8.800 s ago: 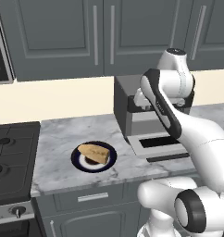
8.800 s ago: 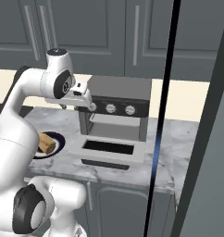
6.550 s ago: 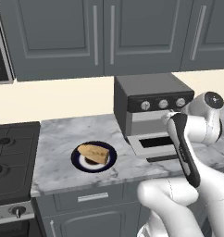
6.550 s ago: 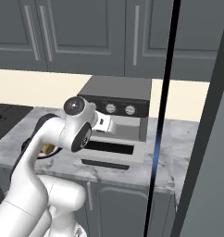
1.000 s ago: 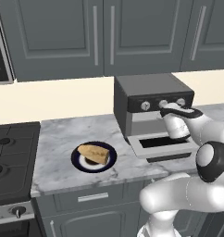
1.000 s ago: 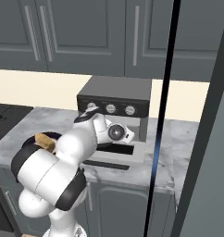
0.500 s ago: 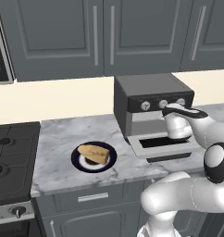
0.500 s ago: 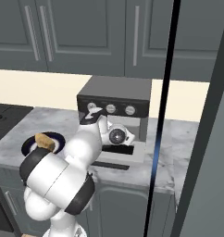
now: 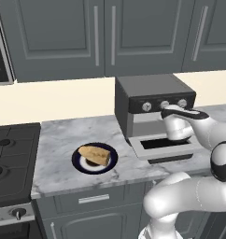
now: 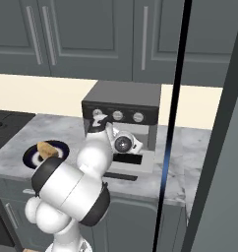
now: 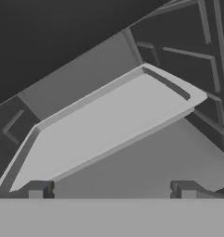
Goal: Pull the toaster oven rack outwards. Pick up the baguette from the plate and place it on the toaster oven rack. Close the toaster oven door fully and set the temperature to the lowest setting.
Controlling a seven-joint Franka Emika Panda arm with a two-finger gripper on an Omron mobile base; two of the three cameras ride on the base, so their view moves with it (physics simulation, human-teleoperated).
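The rack (image 11: 109,120) sits inside the oven (image 9: 150,100), a pale flat shelf tilted across my hand view, with the cavity walls dark around it. My gripper (image 11: 111,190) points straight at its front edge, fingertips (image 11: 36,190) wide apart with nothing between them; whether they touch the rack yet I cannot tell. From the left base view the hand is at the mouth of the oven, above the door (image 9: 164,148), which lies folded down flat on the counter (image 9: 59,140). So I judge I'm on the first step, reaching in to pull the rack out, and nothing has been gripped. Next I need to get the fingers over the rack's front lip, close on it, then draw straight back along the oven's axis so it slides level and doesn't jam against the side rails. The baguette (image 9: 95,155) lies on the plate (image 9: 111,160), well left of the oven, untouched; that comes afterwards. The knobs (image 9: 164,104) line the strip above the cavity.
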